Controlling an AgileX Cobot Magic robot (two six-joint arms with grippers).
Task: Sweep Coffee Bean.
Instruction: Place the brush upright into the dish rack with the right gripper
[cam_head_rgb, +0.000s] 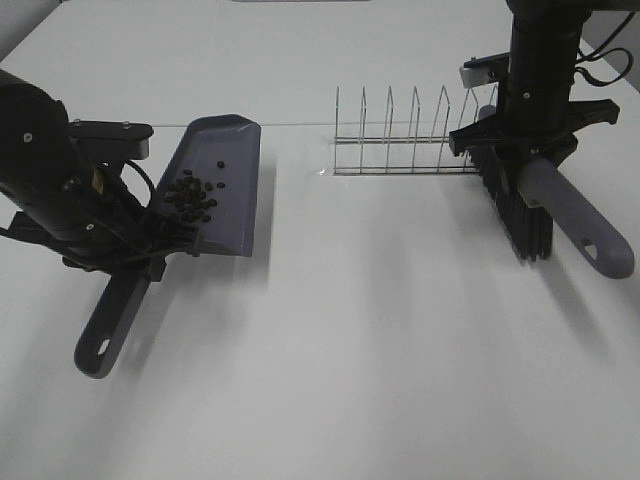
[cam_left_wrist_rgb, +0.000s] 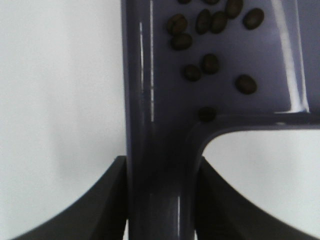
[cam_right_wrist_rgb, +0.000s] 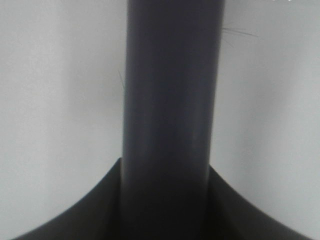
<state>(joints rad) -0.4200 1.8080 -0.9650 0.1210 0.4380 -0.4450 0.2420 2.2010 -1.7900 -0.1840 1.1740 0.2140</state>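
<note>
The grey dustpan (cam_head_rgb: 215, 185) is on the left of the white table, tilted, with its handle (cam_head_rgb: 110, 325) pointing toward the front. Several dark coffee beans (cam_head_rgb: 192, 196) lie clustered in the pan; they also show in the left wrist view (cam_left_wrist_rgb: 210, 22). My left gripper (cam_head_rgb: 150, 250) is shut on the dustpan handle (cam_left_wrist_rgb: 160, 190) just behind the pan. My right gripper (cam_head_rgb: 525, 150) is shut on the grey brush handle (cam_right_wrist_rgb: 170, 100), holding the brush at the right with its black bristles (cam_head_rgb: 520, 215) pointing down and the handle end (cam_head_rgb: 590, 235) sticking out to the front right.
A wire dish rack (cam_head_rgb: 410, 135) stands at the back middle, just left of the brush. The white table (cam_head_rgb: 350, 340) stretches between the two arms.
</note>
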